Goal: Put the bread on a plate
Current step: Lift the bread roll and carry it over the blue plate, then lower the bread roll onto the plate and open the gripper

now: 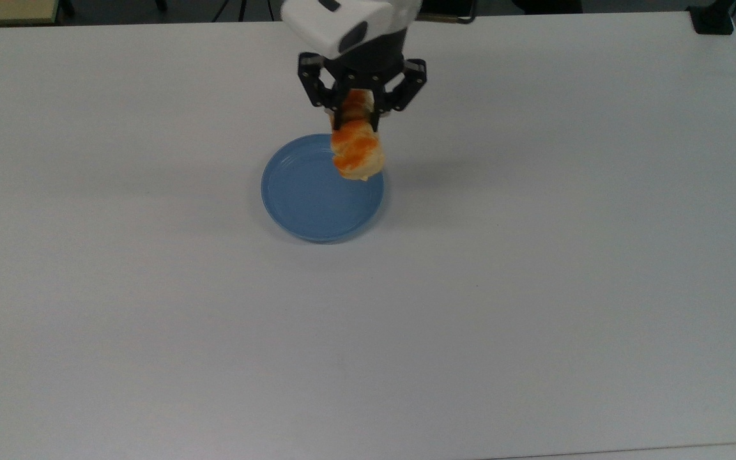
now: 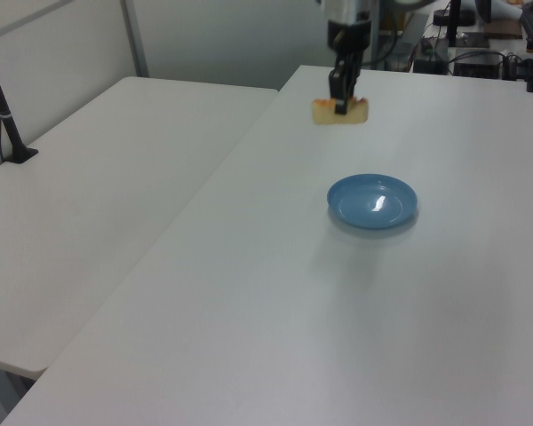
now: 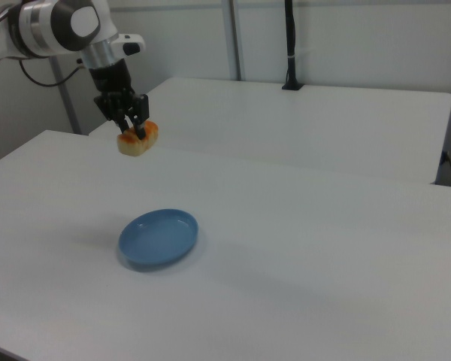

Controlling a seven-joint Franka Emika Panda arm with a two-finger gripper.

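- The bread (image 1: pixel 356 148), a small braided roll with an orange-brown glazed top and pale sides, is held in the air by the gripper (image 1: pixel 356 119), whose two black fingers are closed across the roll's middle.
- In the left view the roll (image 2: pixel 340 111) is seen hanging level, well above the white table (image 2: pixel 249 293) and clear of every surface.
- In the top view the roll appears over the plate's rim at about 1 o'clock; in the right view it hangs high above the plate, toward 11 o'clock.
- The roll is judged to be light and soft, with a glaze that may be slightly slick. A hold across the narrow middle, as now, is judged soundest, with only mild squeeze so the crumb is not crushed.
- The light-blue plate (image 1: pixel 317 191) is round and shallow with a low raised rim, and nothing lies in it; a highlight is seen on its bare floor in the left view (image 2: pixel 373 201).
- Its width is judged ample for the roll, though the low rim would hold back little if the roll were dropped from height.
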